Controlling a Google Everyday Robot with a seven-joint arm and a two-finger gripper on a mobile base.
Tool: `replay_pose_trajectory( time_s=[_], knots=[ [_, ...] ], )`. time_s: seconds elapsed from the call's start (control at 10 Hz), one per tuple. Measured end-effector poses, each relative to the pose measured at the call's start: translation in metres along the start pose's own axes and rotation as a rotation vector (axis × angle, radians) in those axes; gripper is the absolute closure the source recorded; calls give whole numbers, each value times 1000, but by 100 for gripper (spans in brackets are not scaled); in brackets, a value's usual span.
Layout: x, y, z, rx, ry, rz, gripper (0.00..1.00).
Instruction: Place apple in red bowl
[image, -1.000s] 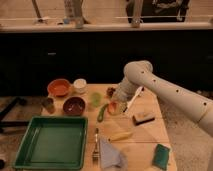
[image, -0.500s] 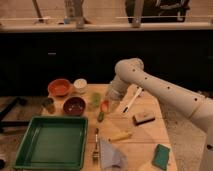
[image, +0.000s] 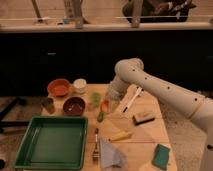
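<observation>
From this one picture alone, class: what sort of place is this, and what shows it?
Probably a kitchen-like test area: a wooden table set with the red bowl and a green tray, with a long counter behind. The gripper hangs by the apple.

Warm, dim light falls from above onto the wooden worktop (image: 150, 136). The cabinets (image: 50, 55) behind its far edge lie in deep darkness. The white arm (image: 160, 90) catches the brightest light, and the gripper (image: 108, 102) hangs shaded beneath it, over the worktop's far half.
</observation>
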Motion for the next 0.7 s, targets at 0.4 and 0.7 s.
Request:
replay_pose_trajectory(
  time_s=[0.4,0.7],
  knots=[
    [-2,-1,1,0,-1,-3,100],
    [-14,-17,4,4,-5,-35,100]
  ],
)
